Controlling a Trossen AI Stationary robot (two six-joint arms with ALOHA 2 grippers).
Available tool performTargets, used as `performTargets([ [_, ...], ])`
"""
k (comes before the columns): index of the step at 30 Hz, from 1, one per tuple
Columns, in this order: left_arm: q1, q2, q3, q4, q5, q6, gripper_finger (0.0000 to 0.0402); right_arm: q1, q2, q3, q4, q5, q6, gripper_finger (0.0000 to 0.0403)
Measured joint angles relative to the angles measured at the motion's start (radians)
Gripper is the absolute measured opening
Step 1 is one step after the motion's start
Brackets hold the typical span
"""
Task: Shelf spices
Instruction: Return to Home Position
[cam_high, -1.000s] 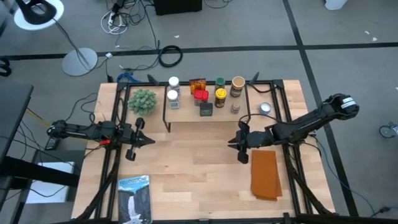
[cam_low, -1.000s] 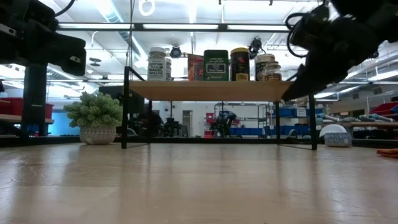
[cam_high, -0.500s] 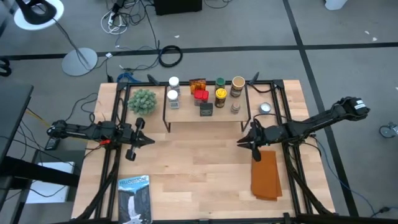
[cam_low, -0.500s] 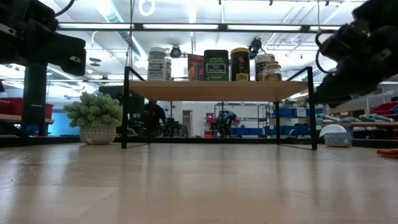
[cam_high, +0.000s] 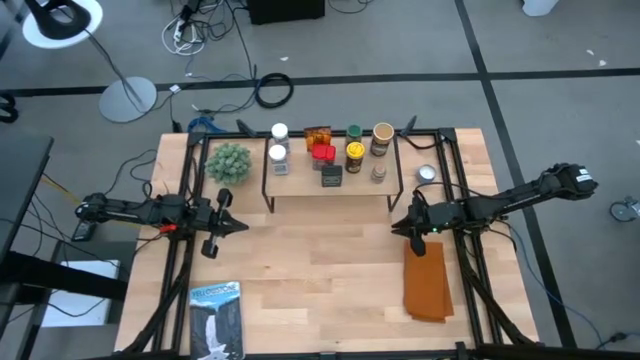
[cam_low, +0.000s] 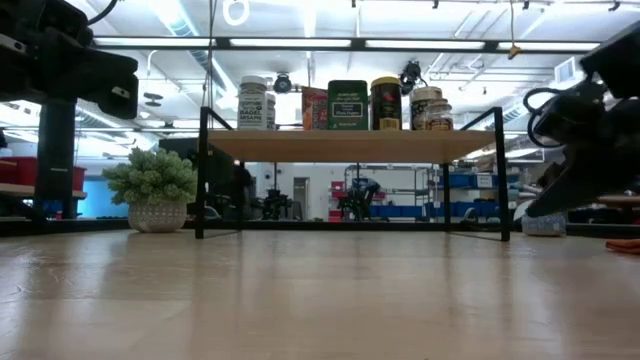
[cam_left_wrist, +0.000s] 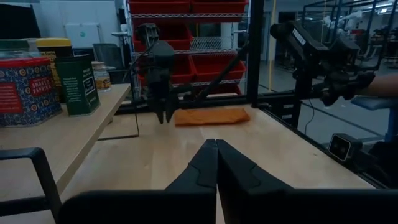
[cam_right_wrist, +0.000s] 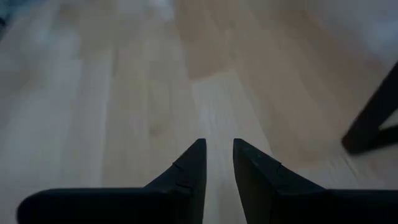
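We are drawing right gripper (cam_high: 403, 226) back from shelf (cam_high: 300, 186), fingers narrowly parted, empty; spices (cam_high: 323, 152) standing beyond claw, shelving looks done; left gripper (cam_high: 235, 226) closed, parked opposite.

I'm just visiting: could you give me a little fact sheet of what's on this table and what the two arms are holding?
Shelf: low wooden rack at the back of the table
Spices: jars and boxes standing together on the shelf
Left gripper: shut, empty, above the table's left side
Right gripper: slightly open, empty, by the orange cloth
Elsewhere on table: potted plant, blue-and-white package
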Motion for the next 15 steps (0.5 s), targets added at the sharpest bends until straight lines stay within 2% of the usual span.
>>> performTargets([
  [6,0.000,0.000,0.000,-0.003,0.000,0.000,0.0006,-0.020,0.054,0.000,-0.001,-0.023,-0.039,0.0078],
  [15,0.000,0.000,0.000,-0.003,0.000,0.000,0.0006,-0.020,0.064,0.000,0.039,-0.022,-0.067,0.0078],
])
